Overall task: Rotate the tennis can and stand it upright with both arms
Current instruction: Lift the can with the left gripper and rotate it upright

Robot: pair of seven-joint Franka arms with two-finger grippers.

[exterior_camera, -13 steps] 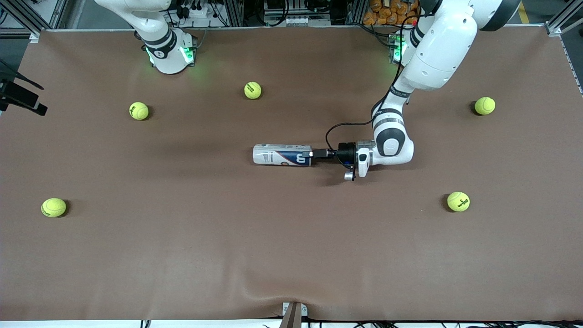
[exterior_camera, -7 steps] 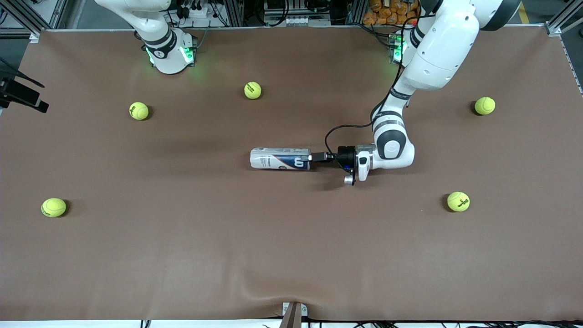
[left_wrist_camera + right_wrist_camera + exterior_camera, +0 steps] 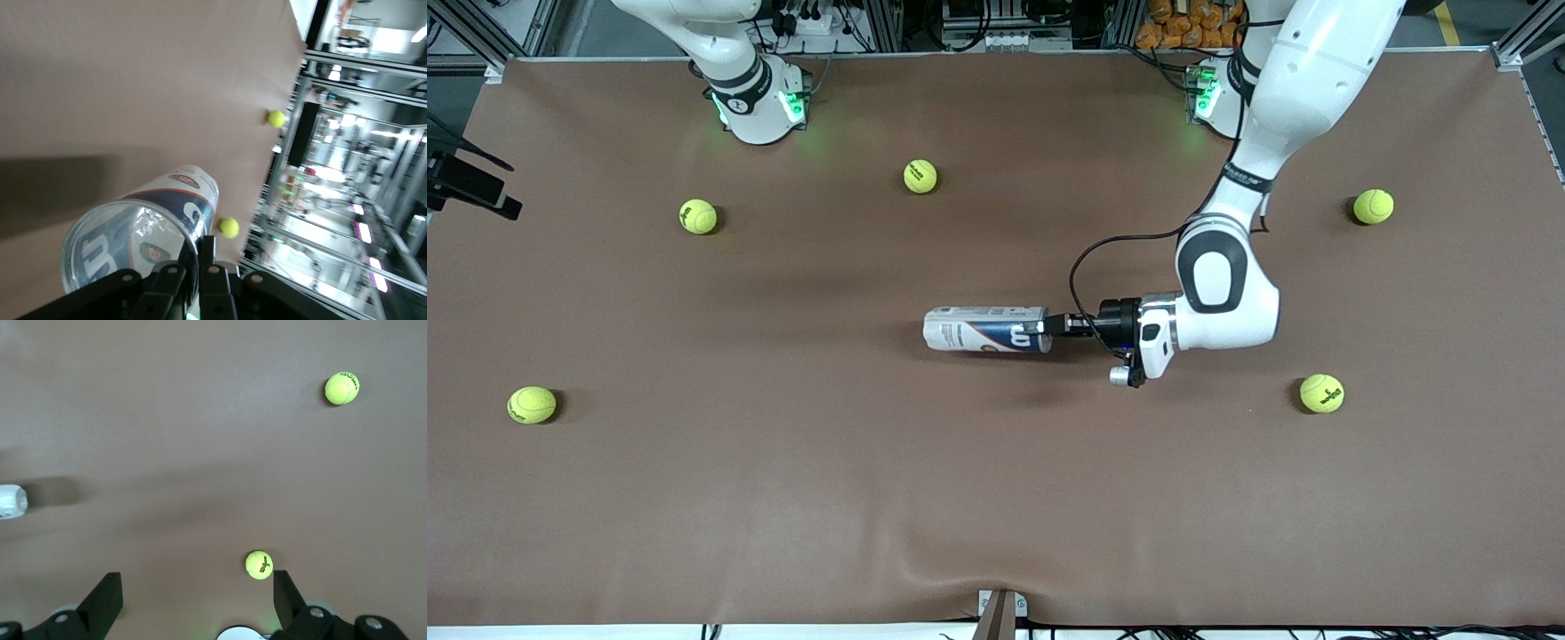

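The tennis can is held on its side in the air over the middle of the brown table, with its navy "W" label toward the left arm. My left gripper reaches in level with the table and is shut on the can's rim. In the left wrist view the can fills the lower part of the frame, and one finger sits outside the rim. My right gripper is open and empty, high over the table near its own base. The can's end shows at that view's edge.
Several yellow-green tennis balls lie scattered: one near the bases, one and one toward the right arm's end, and one and one toward the left arm's end. My black right gripper juts in at the right arm's end.
My left gripper has carried the can's gripped end nearer to the front camera and a little toward the left arm's end. The left arm's elbow has swung out.
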